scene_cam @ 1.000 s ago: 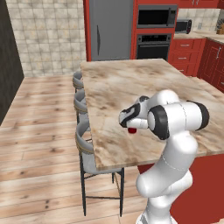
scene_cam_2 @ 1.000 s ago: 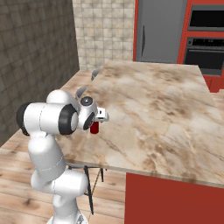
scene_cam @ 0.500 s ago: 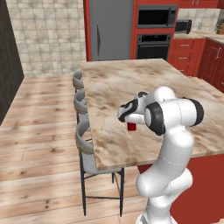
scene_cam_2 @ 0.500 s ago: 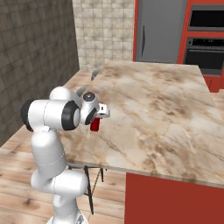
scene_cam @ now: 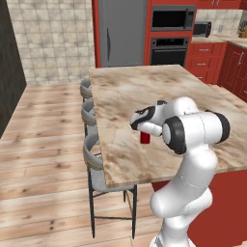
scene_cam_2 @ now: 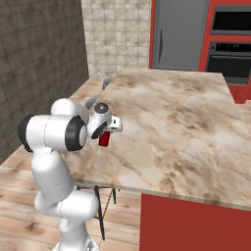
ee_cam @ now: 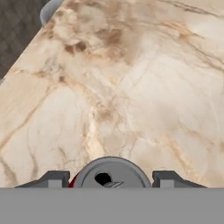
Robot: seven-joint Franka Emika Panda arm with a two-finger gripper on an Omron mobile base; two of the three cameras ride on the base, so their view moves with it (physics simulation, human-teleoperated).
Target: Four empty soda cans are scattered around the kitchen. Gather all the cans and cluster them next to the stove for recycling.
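Observation:
One red soda can (scene_cam: 144, 138) with a silvery top (ee_cam: 109, 174) is held up, slightly tilted, near the left edge of the beige marbled island counter (scene_cam: 135, 91). My gripper (scene_cam: 144, 134) comes down on it from above and is shut on it, one dark finger (ee_cam: 52, 179) on each side of the top. From the right base the same can (scene_cam_2: 103, 140) shows just under the hand (scene_cam_2: 104, 128). The can's base is off the counter. The stove is out of view.
Three grey bar stools (scene_cam: 91, 159) line the island's left side over the wood floor. A grey fridge (scene_cam: 120, 31), a black wall oven (scene_cam: 169, 48) and red cabinets (scene_cam: 231, 67) stand at the back and right. Bare counter stretches beyond the can.
The jaws have gone from wide open to shut on the red can. The hand and the can now sit slightly higher than a second ago.

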